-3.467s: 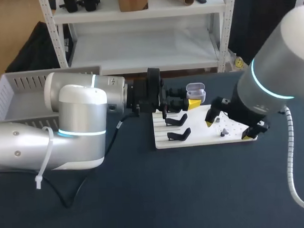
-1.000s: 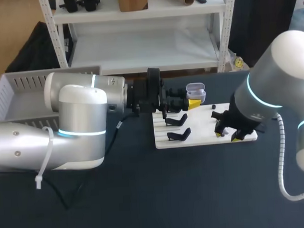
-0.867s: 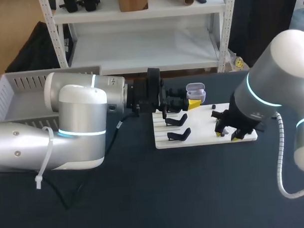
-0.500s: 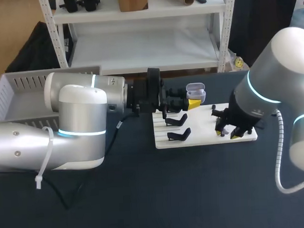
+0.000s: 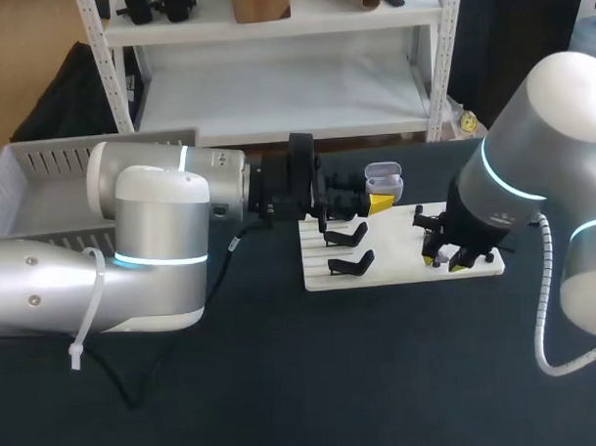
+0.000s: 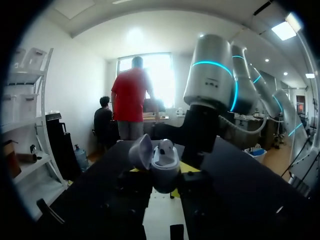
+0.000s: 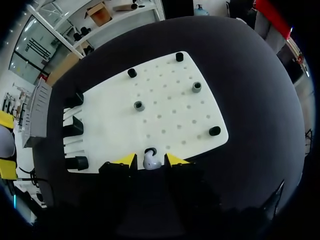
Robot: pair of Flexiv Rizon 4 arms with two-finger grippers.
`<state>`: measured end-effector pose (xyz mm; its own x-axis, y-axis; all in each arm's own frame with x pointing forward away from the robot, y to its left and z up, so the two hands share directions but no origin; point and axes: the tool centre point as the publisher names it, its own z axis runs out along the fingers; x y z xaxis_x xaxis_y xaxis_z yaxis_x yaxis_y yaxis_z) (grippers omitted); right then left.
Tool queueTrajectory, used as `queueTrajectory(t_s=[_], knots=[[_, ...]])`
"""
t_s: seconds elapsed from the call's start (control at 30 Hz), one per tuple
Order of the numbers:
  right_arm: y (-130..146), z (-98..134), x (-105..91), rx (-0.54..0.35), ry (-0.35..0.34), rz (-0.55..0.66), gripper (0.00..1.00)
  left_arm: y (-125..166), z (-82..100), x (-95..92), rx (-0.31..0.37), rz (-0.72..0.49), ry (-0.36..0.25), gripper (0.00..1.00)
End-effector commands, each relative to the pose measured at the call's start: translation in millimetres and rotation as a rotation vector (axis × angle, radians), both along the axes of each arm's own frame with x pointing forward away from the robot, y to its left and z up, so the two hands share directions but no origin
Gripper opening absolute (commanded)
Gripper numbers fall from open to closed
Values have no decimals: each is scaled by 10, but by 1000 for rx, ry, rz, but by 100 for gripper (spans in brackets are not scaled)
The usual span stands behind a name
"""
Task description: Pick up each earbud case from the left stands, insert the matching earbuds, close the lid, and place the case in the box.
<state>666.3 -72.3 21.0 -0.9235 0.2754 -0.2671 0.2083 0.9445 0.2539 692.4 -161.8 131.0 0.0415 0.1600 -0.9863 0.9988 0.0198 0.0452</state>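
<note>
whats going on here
The left pincer holds an open earbud case up beside the white board. The right pincer is down at the board's edge, closed on a small earbud, with a finger on either side of it.

No text, label, brand, number or sign can be read in any of the views.
</note>
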Motion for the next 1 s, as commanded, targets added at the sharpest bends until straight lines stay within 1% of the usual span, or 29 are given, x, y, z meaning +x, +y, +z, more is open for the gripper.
queueTrajectory(t_s=[0.03,0.1,0.47,0.6,0.83,0.9,0.93,1.0], knots=[[-8,4,-6,-2,-4,-2,31,-5,1,6,1,1,0,0],[-16,2,-4,-2,-4,-4,29,-5,1,6,1,1,0,0],[-1,-13,-30,-2,4,3,29,-5,1,6,1,1,0,0],[5,-14,-21,-3,6,5,27,-5,1,6,1,1,0,0],[13,-14,-14,-7,7,8,18,-5,1,6,1,1,0,0],[15,-13,-14,-8,9,9,9,-5,1,6,1,1,0,0],[17,-15,-13,-9,10,9,0,-5,1,6,1,1,0,0],[17,-17,-13,-10,11,8,0,-5,1,6,1,1,0,0]])
